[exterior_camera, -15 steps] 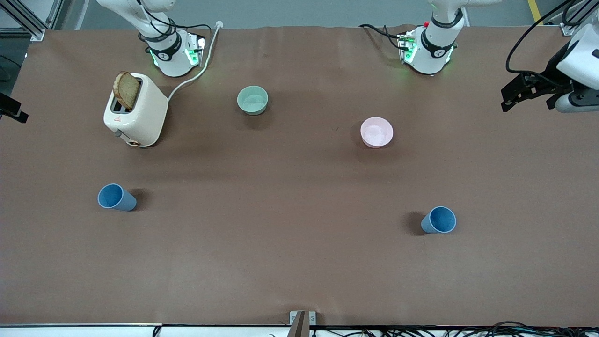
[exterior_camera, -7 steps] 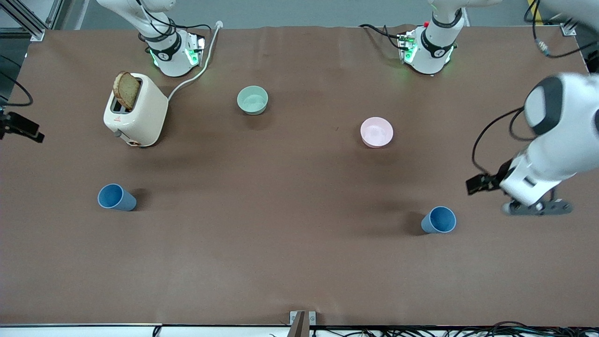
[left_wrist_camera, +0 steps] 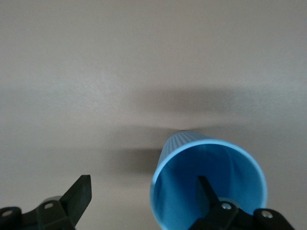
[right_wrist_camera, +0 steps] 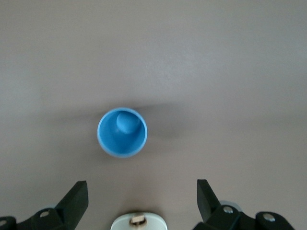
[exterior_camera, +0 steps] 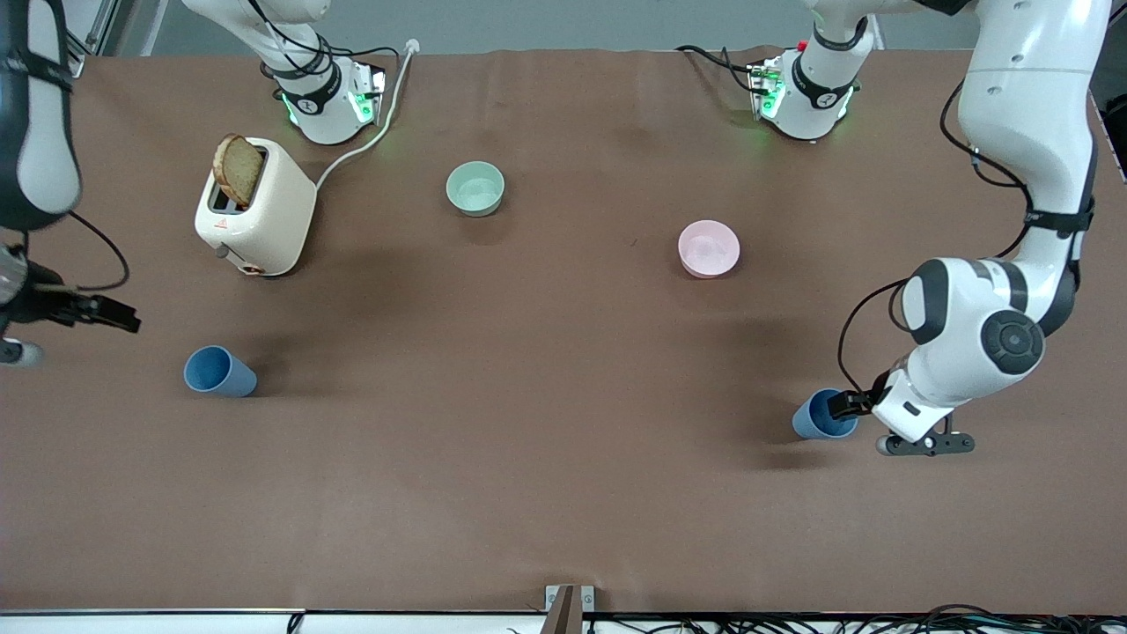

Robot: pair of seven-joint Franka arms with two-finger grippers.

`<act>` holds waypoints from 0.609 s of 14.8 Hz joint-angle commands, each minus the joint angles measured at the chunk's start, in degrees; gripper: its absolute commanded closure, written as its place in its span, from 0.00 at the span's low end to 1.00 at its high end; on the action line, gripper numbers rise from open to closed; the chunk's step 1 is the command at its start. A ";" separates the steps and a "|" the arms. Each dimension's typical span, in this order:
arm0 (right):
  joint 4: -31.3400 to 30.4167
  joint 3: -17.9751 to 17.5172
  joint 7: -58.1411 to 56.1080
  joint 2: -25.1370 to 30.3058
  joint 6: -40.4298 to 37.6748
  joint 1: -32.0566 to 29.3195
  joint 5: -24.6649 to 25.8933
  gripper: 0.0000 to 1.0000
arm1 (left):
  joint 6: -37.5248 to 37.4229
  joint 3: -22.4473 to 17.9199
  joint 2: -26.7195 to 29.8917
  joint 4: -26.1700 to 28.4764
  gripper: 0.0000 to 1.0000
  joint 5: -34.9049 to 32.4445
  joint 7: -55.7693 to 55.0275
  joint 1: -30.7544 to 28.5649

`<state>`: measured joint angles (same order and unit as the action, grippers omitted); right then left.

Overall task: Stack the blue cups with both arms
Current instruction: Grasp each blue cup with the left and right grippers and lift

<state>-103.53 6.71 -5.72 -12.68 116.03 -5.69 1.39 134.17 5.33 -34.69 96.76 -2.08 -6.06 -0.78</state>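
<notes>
One blue cup (exterior_camera: 217, 372) stands upright toward the right arm's end of the table. The other blue cup (exterior_camera: 817, 419) stands toward the left arm's end. My left gripper (exterior_camera: 847, 404) is low at this cup's rim and open. In the left wrist view the left gripper (left_wrist_camera: 143, 181) has one finger over the cup's (left_wrist_camera: 182, 191) mouth and the other outside its wall. My right gripper (exterior_camera: 119, 317) is open and empty, above the table beside the first cup and apart from it. In the right wrist view the right gripper (right_wrist_camera: 141, 187) sees that cup (right_wrist_camera: 122, 132) from above.
A cream toaster (exterior_camera: 264, 216) with a bread slice in it stands near the right arm's base, its cable running to the table's edge. A pale green bowl (exterior_camera: 475, 187) and a pink bowl (exterior_camera: 709, 248) sit farther from the front camera than the cups.
Both arms swung in from the table's ends. The left gripper came down to its cup's rim. The right gripper moved in toward the other cup.
</notes>
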 commanded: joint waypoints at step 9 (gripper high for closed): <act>-4.49 -0.47 0.01 -10.87 14.30 -0.64 -0.69 0.01 | -5.21 1.00 2.68 -0.69 1.00 -0.73 -6.14 4.81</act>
<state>-107.62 6.64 -5.71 -22.94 129.12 -5.77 1.38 132.96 6.24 -35.01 96.18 -2.08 -8.94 0.73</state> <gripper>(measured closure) 0.000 0.903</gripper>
